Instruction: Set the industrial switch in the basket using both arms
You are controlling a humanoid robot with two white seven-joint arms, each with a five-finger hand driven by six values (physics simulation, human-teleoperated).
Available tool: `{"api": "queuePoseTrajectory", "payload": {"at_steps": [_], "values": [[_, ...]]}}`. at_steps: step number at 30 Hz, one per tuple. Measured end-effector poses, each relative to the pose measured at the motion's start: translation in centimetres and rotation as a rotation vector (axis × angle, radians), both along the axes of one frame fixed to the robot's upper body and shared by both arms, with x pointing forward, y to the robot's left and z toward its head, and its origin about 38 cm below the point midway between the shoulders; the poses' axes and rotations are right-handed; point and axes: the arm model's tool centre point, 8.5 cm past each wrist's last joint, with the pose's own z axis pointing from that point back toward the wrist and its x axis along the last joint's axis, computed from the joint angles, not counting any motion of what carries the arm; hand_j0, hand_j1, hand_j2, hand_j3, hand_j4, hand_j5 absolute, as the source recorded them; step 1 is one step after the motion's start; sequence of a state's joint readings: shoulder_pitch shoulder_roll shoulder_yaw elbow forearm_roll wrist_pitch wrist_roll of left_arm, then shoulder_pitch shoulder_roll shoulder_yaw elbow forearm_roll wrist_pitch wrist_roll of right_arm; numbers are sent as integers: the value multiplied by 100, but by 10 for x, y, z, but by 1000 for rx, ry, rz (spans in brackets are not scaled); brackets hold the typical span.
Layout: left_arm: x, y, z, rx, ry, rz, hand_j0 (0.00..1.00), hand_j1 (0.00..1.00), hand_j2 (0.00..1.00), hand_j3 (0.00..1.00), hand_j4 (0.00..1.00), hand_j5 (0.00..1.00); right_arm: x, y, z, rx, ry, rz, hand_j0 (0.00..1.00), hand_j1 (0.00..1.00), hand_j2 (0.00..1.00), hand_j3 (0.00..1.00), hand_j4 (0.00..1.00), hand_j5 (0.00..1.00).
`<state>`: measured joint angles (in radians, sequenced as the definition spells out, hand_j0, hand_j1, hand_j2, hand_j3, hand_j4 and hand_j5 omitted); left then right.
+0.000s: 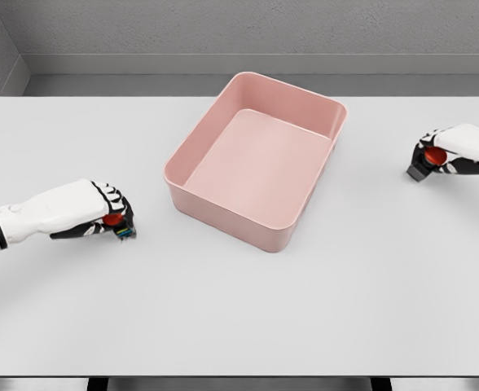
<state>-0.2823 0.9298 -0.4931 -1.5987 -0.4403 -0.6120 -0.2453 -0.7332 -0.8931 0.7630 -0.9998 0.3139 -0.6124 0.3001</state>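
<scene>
Since each robot hand, left and right, is clamping a small rigid industrial switch, they're probably handling light; pink basket is sitting at twelve o'clock.

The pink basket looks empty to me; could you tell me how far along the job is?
Nothing is delivered: the pink basket holds nothing. In hand: the left hand and right hand each grip a red-buttoned switch near the table. Left: carrying both in.
</scene>
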Motion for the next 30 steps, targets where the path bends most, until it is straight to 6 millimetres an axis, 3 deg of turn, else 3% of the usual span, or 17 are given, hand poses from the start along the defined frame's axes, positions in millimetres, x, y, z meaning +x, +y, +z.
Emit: {"api": "queuePoseTrajectory", "payload": {"at_steps": [10,18,30], "values": [[4,5,16,-8,-21,3,50,50,50,50,50,50,-5,-2,37,-40,-49,39,45,45,45,45,45,45],[17,13,51,-27,-92,19,50,50,50,50,50,50,-10,4,63,-67,-89,82,45,45,45,45,45,45],[33,-4,79,-85,-172,-6,50,50,50,50,50,50,-22,35,95,-94,-156,201,45,45,45,45,45,45]]}}
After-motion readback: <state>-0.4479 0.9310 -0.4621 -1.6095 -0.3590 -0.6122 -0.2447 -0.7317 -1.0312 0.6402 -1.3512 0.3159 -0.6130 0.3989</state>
